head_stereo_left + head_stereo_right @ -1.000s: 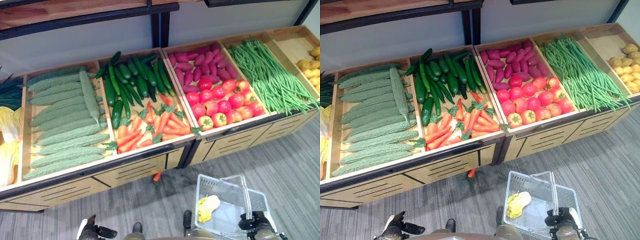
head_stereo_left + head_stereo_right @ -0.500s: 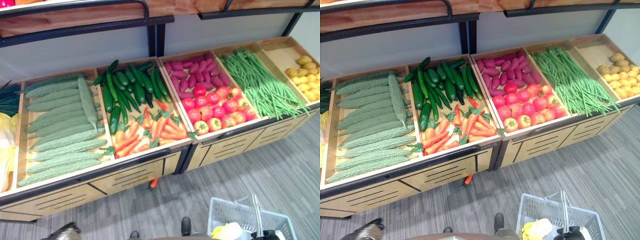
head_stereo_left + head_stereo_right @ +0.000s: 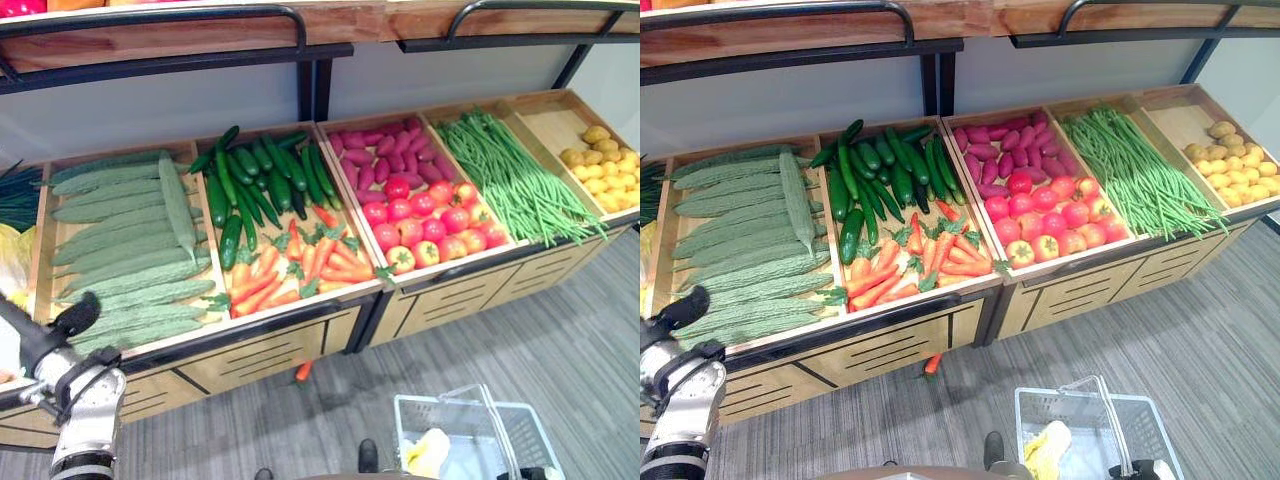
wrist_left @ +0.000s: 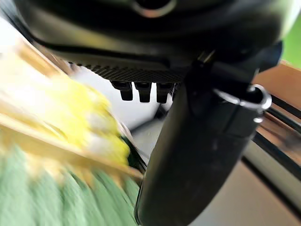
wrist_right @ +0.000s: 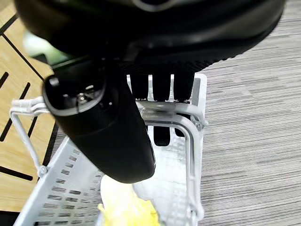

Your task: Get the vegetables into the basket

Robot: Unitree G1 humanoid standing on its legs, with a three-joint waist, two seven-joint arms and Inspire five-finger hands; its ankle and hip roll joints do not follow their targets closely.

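Left hand (image 3: 60, 335) has risen beside the gourds (image 3: 130, 245), fingers relaxed and empty; a reach into the display is judged to be starting. Basket (image 3: 1040, 415) hangs from the right hand (image 5: 160, 101), fingers curled on its handle (image 5: 164, 110), holding one yellow vegetable (image 3: 1045, 450).

One basket (image 3: 478, 430), one carrot on the floor (image 3: 303, 371), and six wooden produce bins (image 3: 290, 315).

Wooden display crates (image 3: 300, 330) on grey floor (image 3: 590, 330)
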